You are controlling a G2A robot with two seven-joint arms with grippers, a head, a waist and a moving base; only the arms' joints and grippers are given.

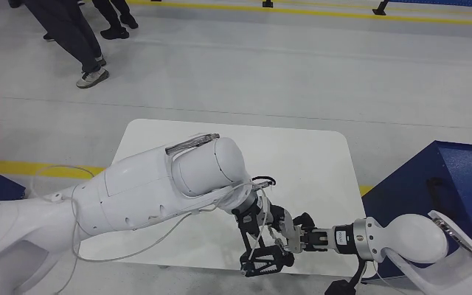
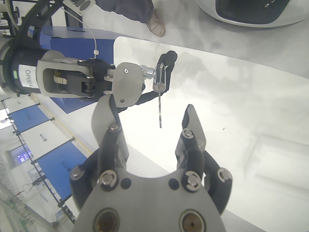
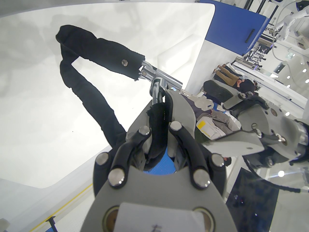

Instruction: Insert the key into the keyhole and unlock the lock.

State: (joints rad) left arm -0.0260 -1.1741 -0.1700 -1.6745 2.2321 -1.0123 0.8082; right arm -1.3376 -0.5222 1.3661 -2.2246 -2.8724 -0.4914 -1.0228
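Left wrist view, guys: key [image 2: 160, 112] was sitting in the lock's [image 2: 159, 86] keyhole, left gripper [image 2: 148, 107] spread wide either side of it, not touching.

Reply: yep, and the right gripper [image 3: 166, 103] was clamped on the lock's black sleeve, over the counter [image 3: 36, 73].

Bright even light, soft shadows on table [image 1: 310, 155], edges bowed

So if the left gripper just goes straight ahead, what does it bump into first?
Probably the key, sticking out of the lock right ahead of the open left gripper; depth is hard to judge.
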